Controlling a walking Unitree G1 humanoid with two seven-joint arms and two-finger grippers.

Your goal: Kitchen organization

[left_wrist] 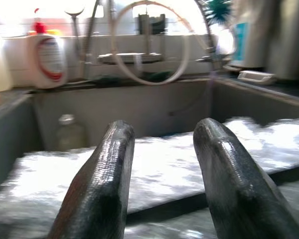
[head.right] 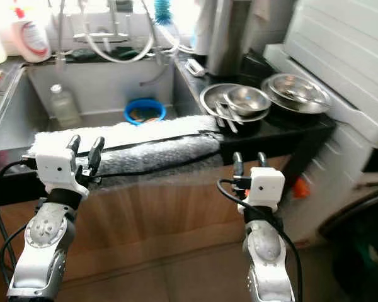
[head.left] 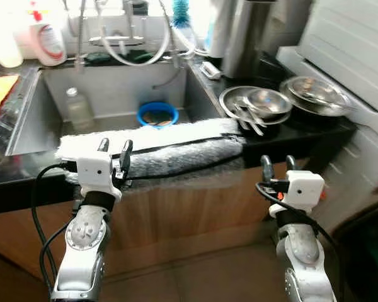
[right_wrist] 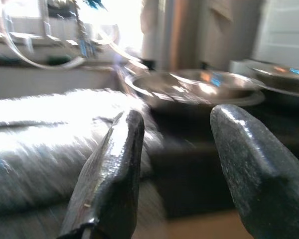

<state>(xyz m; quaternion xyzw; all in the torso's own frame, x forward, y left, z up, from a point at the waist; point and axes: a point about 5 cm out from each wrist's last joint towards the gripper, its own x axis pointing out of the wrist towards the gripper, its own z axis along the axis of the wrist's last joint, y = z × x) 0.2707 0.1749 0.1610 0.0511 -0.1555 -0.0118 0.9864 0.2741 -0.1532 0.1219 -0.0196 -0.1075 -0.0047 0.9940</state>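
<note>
A: Nothing is held; left gripper (head.left: 114, 146) and right gripper (head.left: 278, 162) have jaws apart, near the worktop (head.left: 315, 135) edge.
B: Bowls (head.left: 264, 104) remain right of the sink (head.left: 113, 94); organizing looks unstarted.

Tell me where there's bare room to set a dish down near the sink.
Sink floor between the clear bottle and blue bowl is bare. Right counter is crowded with steel bowls and utensils; the towel covers the front edge.

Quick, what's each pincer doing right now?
Left pincer: open, empty, by the towel.
Right pincer: open, empty, near the counter edge.
</note>
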